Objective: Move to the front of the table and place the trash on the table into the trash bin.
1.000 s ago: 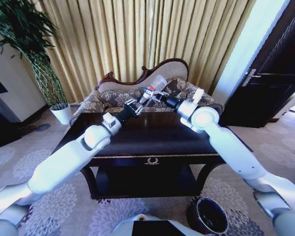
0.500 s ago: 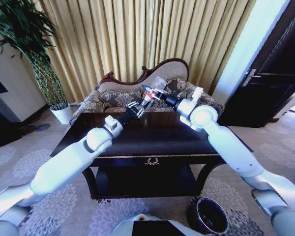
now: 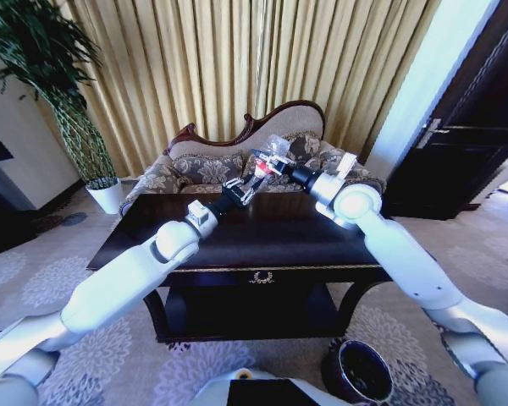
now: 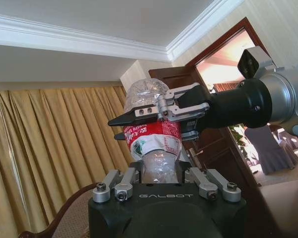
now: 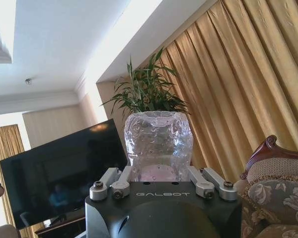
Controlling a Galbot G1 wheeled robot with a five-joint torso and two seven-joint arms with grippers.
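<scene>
Head view: both claws meet above the worktop's far edge, left claw and right claw both pinching the bottle; trash bin on the floor; left wrist view: right claw clamps the bottle's label; right wrist view: bottle upright between the fingers.

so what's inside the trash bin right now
The trash bin shows a dark, bare-looking inside; its bottom is partly cut off. The bottle is held above the table.

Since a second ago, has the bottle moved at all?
Yes. The bottle, held by both grippers, has shifted slightly toward the robot's right and down against the sofa back.
</scene>
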